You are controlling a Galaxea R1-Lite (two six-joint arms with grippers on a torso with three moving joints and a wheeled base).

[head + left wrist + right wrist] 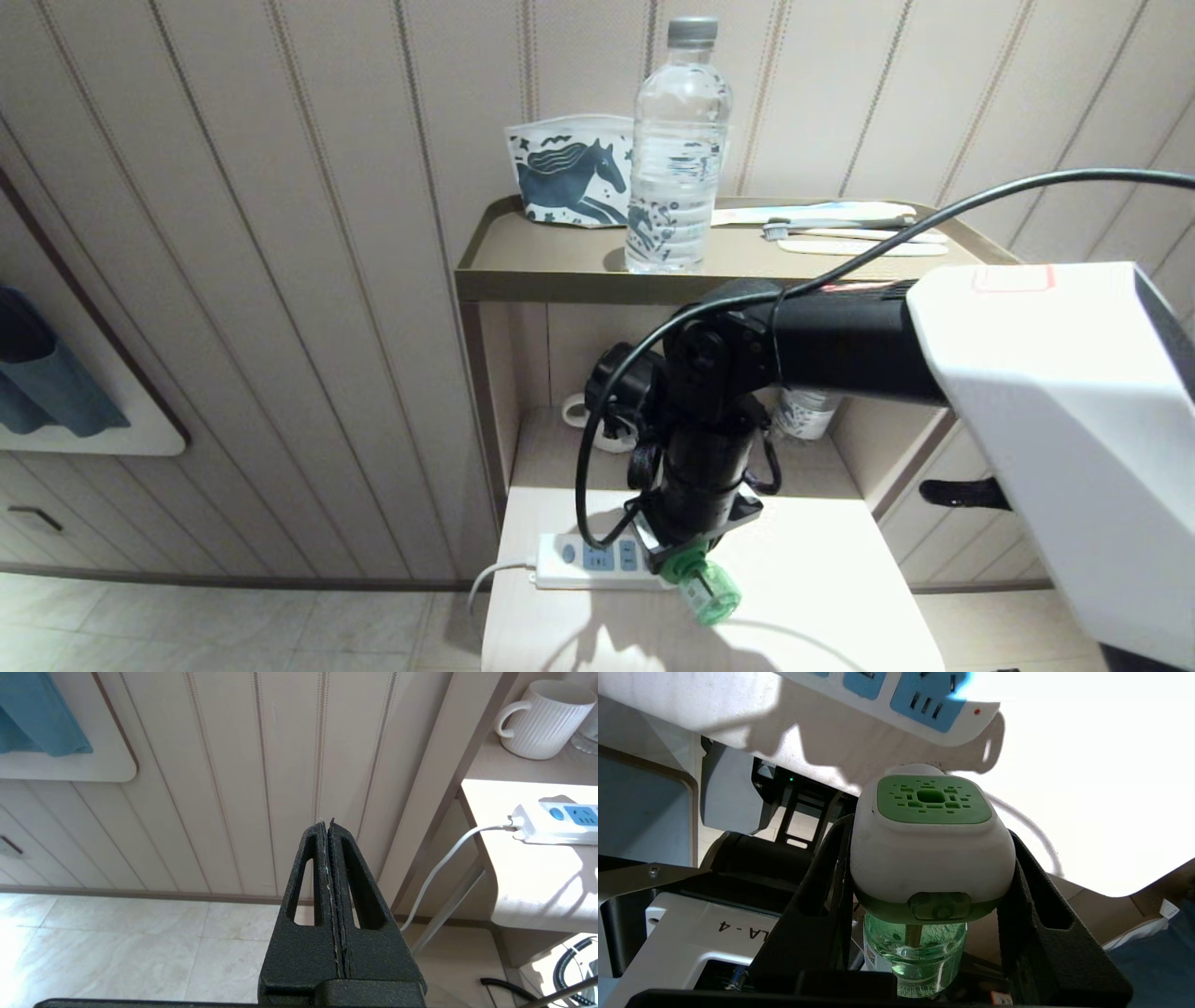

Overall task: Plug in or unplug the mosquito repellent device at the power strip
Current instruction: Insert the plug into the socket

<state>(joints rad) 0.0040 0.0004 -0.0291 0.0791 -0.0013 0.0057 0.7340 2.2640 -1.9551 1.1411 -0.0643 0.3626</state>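
Repellent device (932, 844), white head, green vented cap, clear green bottle, clamped in my right claw (931, 891) near the power strip (597, 561), left claw (328, 833) closed, empty.

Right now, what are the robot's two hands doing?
Left gripper: closed, holding nothing.
Right gripper: closed on the mosquito repellent device.

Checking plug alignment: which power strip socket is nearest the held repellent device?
The end socket beside the red light, farthest from the cord; the other two lie further from the mosquito repellent device.
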